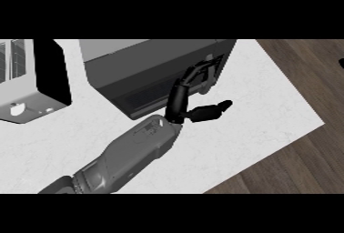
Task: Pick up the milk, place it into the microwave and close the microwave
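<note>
The left robot hand (180, 98) reaches up from a grey forearm (134, 145) that crosses the white table (255, 118) from the lower left. Its fingers (194, 75) are bent and held close together, with the tips against the front of the microwave (148, 63), near the right end of that face. The thumb (214, 109) sticks out to the right, apart from the fingers and over the bare table, and the hand holds nothing.

The microwave is a dark grey box at the back of the table, and its door seems to lie flush with the front, though the steep angle makes this hard to judge. The milk shows nowhere on the table, and I cannot tell whether it is inside the microwave. A white and black appliance (33, 86) stands to the left of the microwave, apart from it. Dark wooden floor (302, 68) shows past the table's right edge.
</note>
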Robot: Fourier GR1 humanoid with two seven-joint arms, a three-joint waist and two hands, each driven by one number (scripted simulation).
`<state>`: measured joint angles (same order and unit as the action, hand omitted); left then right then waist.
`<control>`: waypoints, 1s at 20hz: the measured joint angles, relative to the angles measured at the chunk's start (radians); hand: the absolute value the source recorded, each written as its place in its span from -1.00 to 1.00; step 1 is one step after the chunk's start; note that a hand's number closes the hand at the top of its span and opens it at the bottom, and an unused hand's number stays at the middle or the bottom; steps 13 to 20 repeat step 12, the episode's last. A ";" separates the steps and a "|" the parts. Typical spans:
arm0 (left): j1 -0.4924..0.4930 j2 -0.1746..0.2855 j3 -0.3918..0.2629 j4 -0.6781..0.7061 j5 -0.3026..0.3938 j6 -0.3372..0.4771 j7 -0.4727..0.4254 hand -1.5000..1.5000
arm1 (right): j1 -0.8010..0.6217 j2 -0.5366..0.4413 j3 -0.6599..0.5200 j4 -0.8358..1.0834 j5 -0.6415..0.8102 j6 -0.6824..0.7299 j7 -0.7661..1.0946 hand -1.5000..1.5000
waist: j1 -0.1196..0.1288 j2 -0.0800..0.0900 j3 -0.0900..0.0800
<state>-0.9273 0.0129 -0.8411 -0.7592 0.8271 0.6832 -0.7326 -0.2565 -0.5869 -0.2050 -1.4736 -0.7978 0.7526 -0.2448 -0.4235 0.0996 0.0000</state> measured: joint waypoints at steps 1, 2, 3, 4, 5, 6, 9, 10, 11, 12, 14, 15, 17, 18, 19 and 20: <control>-0.003 0.002 -0.002 0.006 0.000 -0.001 0.001 -1.00 | 0.000 -0.002 -0.001 0.000 -0.002 0.000 0.002 -1.00 | 0.001 -0.002 0.001; 0.002 0.009 -0.018 0.007 -0.012 -0.001 -0.003 -1.00 | 0.001 -0.005 -0.002 0.001 -0.006 0.000 0.005 -1.00 | 0.006 -0.007 0.003; -0.006 0.014 -0.030 0.018 -0.024 0.002 0.000 -1.00 | 0.002 -0.006 -0.001 0.001 -0.008 0.000 0.007 -1.00 | 0.010 -0.011 0.006; -0.014 0.021 -0.042 0.028 -0.036 0.006 0.002 -1.00 | 0.002 -0.009 -0.003 0.002 -0.011 0.001 0.009 -1.00 | 0.014 -0.014 0.008; -0.022 0.025 -0.053 0.035 -0.047 0.013 0.006 -1.00 | 0.002 -0.011 -0.004 0.002 -0.013 0.000 0.010 -1.00 | 0.019 -0.018 0.010; -0.029 0.025 -0.064 0.042 -0.057 0.020 0.012 -1.00 | 0.004 -0.013 -0.005 0.002 -0.015 0.001 0.012 -1.00 | 0.023 -0.020 0.012; -0.049 0.012 -0.080 0.063 -0.065 0.036 0.040 -1.00 | 0.010 -0.021 -0.009 0.003 -0.019 0.000 0.017 -1.00 | 0.036 -0.024 0.013; -0.054 0.008 -0.082 0.067 -0.065 0.040 0.048 -1.00 | 0.011 -0.023 -0.012 0.003 -0.021 -0.001 0.018 -1.00 | 0.041 -0.026 0.013; -0.060 0.003 -0.085 0.071 -0.065 0.043 0.057 -1.00 | 0.012 -0.023 -0.013 0.003 -0.023 -0.002 0.018 -1.00 | 0.046 -0.026 0.013; -0.066 -0.002 -0.088 0.077 -0.066 0.047 0.065 -1.00 | 0.013 -0.025 -0.014 0.002 -0.025 -0.002 0.019 -1.00 | 0.050 -0.027 0.013; -0.066 -0.002 -0.088 0.077 -0.066 0.047 0.065 -1.00 | 0.013 -0.025 -0.014 0.002 -0.025 -0.002 0.019 -1.00 | 0.050 -0.027 0.013; -0.066 -0.002 -0.088 0.077 -0.066 0.047 0.065 -1.00 | 0.013 -0.025 -0.014 0.002 -0.025 -0.002 0.019 -1.00 | 0.050 -0.027 0.013; -0.066 -0.002 -0.088 0.077 -0.066 0.047 0.065 -1.00 | 0.013 -0.025 -0.014 0.002 -0.025 -0.002 0.019 -1.00 | 0.050 -0.027 0.013; -0.066 -0.002 -0.088 0.077 -0.066 0.047 0.065 -1.00 | 0.013 -0.025 -0.014 0.002 -0.025 -0.002 0.019 -1.00 | 0.050 -0.027 0.013; -0.066 -0.002 -0.088 0.077 -0.066 0.047 0.065 -1.00 | 0.013 -0.025 -0.014 0.002 -0.025 -0.002 0.019 -1.00 | 0.050 -0.027 0.013; -0.066 -0.002 -0.088 0.077 -0.066 0.047 0.065 -1.00 | 0.013 -0.025 -0.014 0.002 -0.025 -0.002 0.019 -1.00 | 0.050 -0.027 0.013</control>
